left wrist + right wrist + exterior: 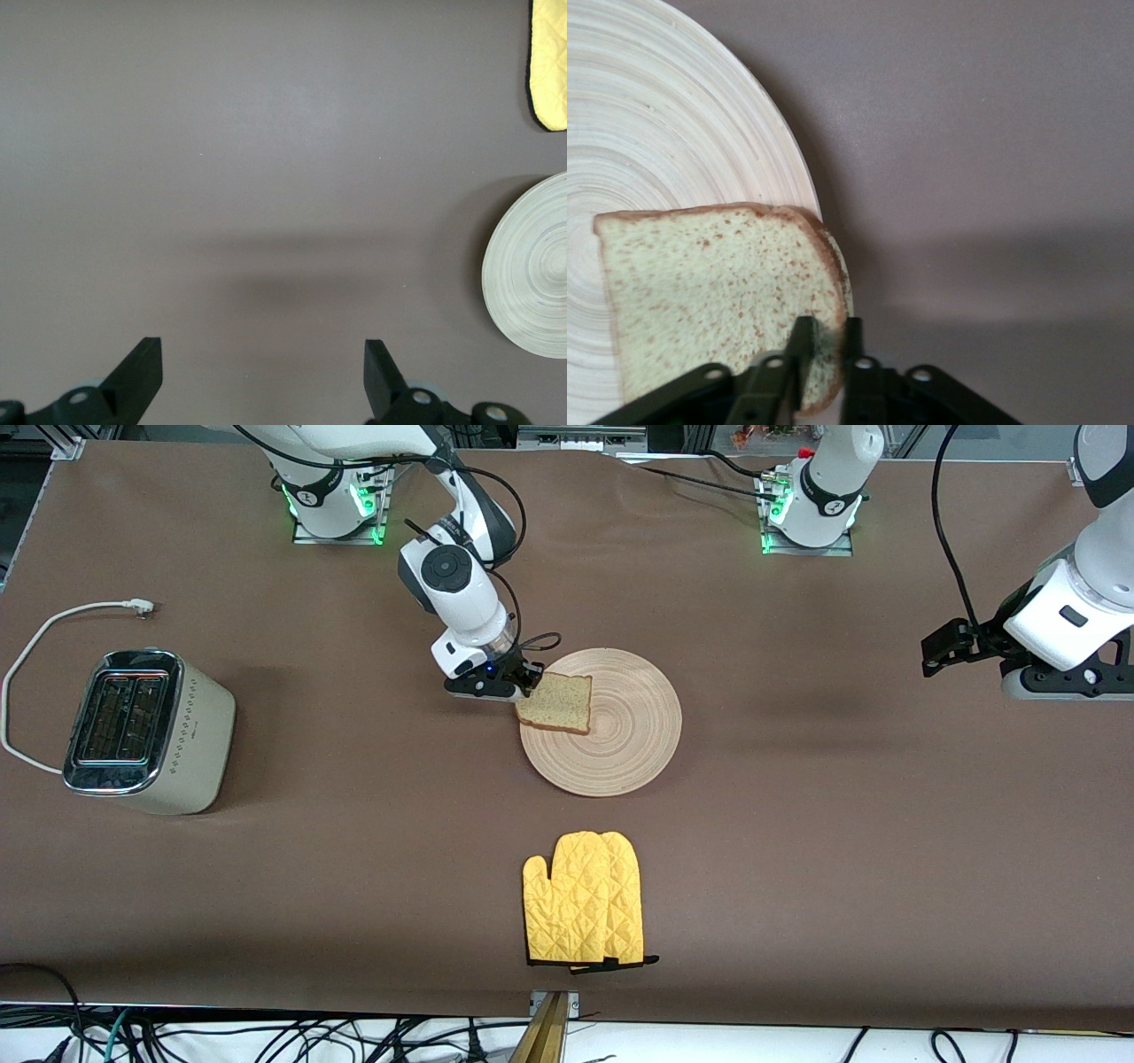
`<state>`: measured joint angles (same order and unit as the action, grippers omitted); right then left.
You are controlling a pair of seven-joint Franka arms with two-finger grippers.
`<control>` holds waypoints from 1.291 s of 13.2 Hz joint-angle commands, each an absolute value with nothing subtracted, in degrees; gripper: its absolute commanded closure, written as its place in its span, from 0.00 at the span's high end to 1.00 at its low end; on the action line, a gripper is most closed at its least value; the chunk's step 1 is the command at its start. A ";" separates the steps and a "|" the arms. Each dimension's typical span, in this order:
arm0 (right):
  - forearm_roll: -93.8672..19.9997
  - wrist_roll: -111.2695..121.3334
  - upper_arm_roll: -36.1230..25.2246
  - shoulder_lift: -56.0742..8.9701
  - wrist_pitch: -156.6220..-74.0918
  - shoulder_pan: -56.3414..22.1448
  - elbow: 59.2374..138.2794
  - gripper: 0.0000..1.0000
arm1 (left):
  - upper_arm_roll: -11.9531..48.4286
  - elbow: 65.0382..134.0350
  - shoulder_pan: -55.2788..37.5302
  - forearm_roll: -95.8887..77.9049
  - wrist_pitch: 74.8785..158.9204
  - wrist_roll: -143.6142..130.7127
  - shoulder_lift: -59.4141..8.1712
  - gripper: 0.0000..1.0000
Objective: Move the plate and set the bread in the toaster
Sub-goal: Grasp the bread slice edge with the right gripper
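Observation:
The bread [558, 702] is a brown speckled slice lying over the edge of the plate [620, 744] that faces the right arm's end. My right gripper [524, 691] is closing on the bread's crust edge; the right wrist view shows its fingers [802, 341] astride the slice [718, 292] over the plate [664, 133]. The toaster [142, 731] stands at the right arm's end of the table, slots up. My left gripper [263, 372] is open and empty, up over bare table at the left arm's end, and waits; the plate's rim [532, 274] shows in its view.
A yellow oven mitt [585, 899] lies nearer the front camera than the plate and shows in the left wrist view [551, 62]. The toaster's white cord [53, 624] loops on the table beside it. The brown table mat [842, 824] covers the table top.

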<state>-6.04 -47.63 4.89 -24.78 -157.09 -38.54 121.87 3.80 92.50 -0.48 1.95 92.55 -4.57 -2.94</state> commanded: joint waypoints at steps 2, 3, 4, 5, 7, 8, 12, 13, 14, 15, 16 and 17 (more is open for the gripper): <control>-6.42 -48.08 4.75 -24.26 -157.32 -39.02 122.61 0.00 | 3.87 91.85 -0.09 1.14 91.76 -4.22 -2.64 1.00; -6.42 -47.99 4.75 -24.34 -157.32 -39.02 122.61 0.00 | 3.78 91.67 -0.17 1.23 91.93 -4.31 -2.81 1.00; -6.42 -47.73 4.75 -24.35 -157.24 -39.02 122.61 0.00 | 3.78 91.41 -0.18 1.14 92.11 -4.39 -3.16 1.00; -6.33 -47.64 4.75 -24.35 -157.24 -39.02 122.43 0.00 | 3.87 90.71 -0.09 1.14 92.20 -4.31 -4.30 1.00; -6.06 -47.11 4.66 -24.00 -156.19 -39.02 121.12 0.00 | 3.87 89.30 -0.35 1.67 92.20 -4.31 -5.79 1.00; -5.54 -47.02 4.48 -23.47 -153.48 -39.02 119.98 0.00 | 4.04 88.95 -0.35 2.54 92.20 -4.31 -6.06 1.00; -1.42 -47.29 3.96 -22.50 -134.78 -38.85 109.01 0.00 | 3.87 88.07 -0.27 3.42 93.86 -4.22 -6.94 1.00; 0.25 -47.20 3.69 -22.59 -130.65 -38.59 106.20 0.00 | 3.78 88.07 -0.18 3.43 94.30 -4.22 -6.94 1.00; 1.57 -47.11 3.34 -22.59 -127.04 -38.50 103.74 0.00 | 3.78 88.07 0.17 3.34 94.39 -4.22 -6.94 1.00; 2.89 -46.85 3.17 -22.59 -123.17 -38.41 101.19 0.00 | 3.87 88.07 0.44 3.34 94.39 -4.22 -6.94 1.00; 4.38 -45.89 2.99 -22.59 -118.87 -38.15 98.20 0.00 | 3.87 88.07 0.53 2.90 94.39 -4.48 -6.94 1.00; 4.92 -43.96 2.64 -22.67 -113.96 -37.36 94.87 0.00 | 3.87 88.07 0.53 2.90 94.39 -4.48 -6.94 1.00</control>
